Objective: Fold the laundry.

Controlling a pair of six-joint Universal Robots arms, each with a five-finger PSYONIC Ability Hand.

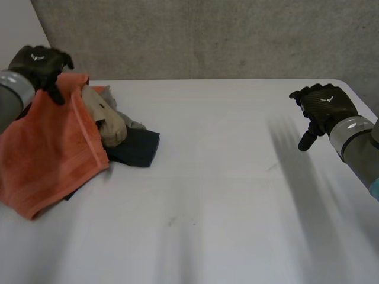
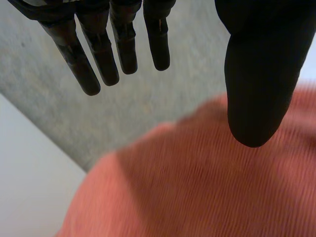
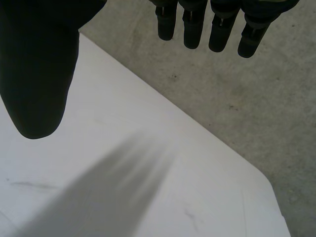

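On a white counter (image 1: pixel 237 177) before a concrete wall, an orange towel (image 1: pixel 47 148) lies at the left against a laundry heap (image 1: pixel 127 142), the left hand (image 1: pixel 37 62) at its top corner with fingers (image 2: pixel 81 64) straight and gripping nothing, and the right hand (image 1: pixel 324 105) relaxed open well apart, so the unpinched towel could slip free if lifted.

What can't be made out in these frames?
- Head view: towel overlaps beige cloth and dark cloth; anything more beneath is hidden.
- Head view: dark cloth mostly covered; type unclear.
- Head view: towel's left side cut by the frame edge.
- Left wrist view: left hand blocks the towel; which part lies below is unclear.
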